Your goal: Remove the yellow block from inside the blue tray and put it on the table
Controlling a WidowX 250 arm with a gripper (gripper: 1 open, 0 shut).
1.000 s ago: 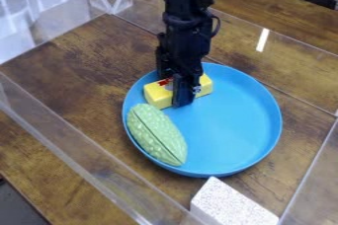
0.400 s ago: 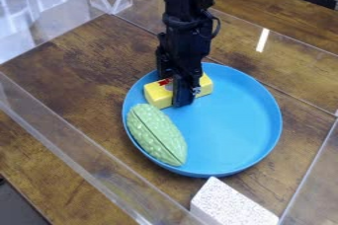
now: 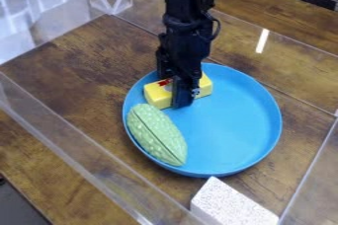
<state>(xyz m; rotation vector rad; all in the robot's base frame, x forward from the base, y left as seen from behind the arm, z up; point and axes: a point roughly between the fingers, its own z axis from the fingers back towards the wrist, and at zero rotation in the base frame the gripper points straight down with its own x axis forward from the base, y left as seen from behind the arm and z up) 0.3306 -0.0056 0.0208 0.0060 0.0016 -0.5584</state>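
Observation:
The yellow block (image 3: 161, 95) lies inside the blue tray (image 3: 244, 120), near the tray's left rim. My black gripper (image 3: 181, 88) comes straight down from above and its fingers are shut on the block's right part, hiding most of the label. The block still rests low in the tray. The dark wooden table (image 3: 93, 61) spreads around the tray.
A green textured oval item (image 3: 157, 132) lies in the tray's front left part, close beside the block. A white speckled foam block (image 3: 232, 205) sits at the front edge. Clear acrylic walls (image 3: 59, 135) stand along the left and front.

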